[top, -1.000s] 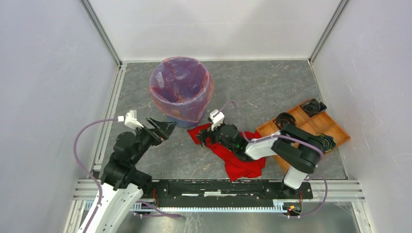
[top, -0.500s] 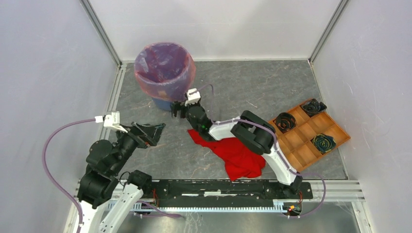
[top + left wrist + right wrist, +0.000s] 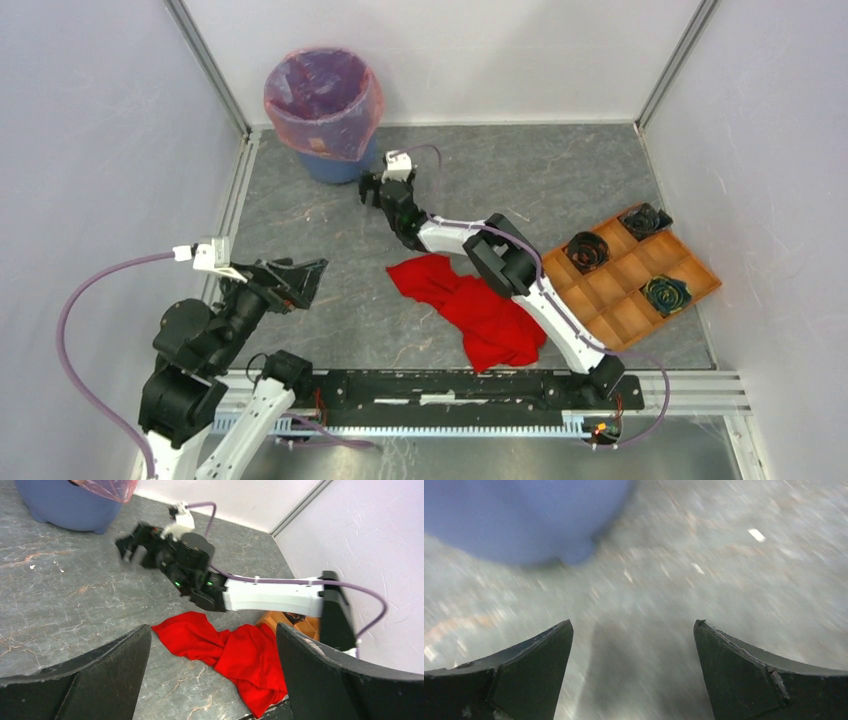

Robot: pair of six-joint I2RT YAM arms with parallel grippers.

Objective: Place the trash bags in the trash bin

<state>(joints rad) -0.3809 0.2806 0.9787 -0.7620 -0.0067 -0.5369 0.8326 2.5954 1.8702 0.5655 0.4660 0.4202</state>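
Note:
The blue trash bin stands at the far left corner, lined with the translucent red-orange trash bag, whose edge is folded over the rim. The bin's base also shows in the left wrist view and, blurred, in the right wrist view. My right gripper is open and empty, stretched far out, just right of the bin's base. My left gripper is open and empty at the near left, well apart from the bin.
An opaque red cloth lies crumpled on the grey floor in the middle front. An orange-brown compartment tray with dark coiled items sits at the right. White walls and metal rails enclose the space.
The bin with its bag has slid further toward the far left corner. My right arm has stretched out after it. My left arm has risen a little at the near left.

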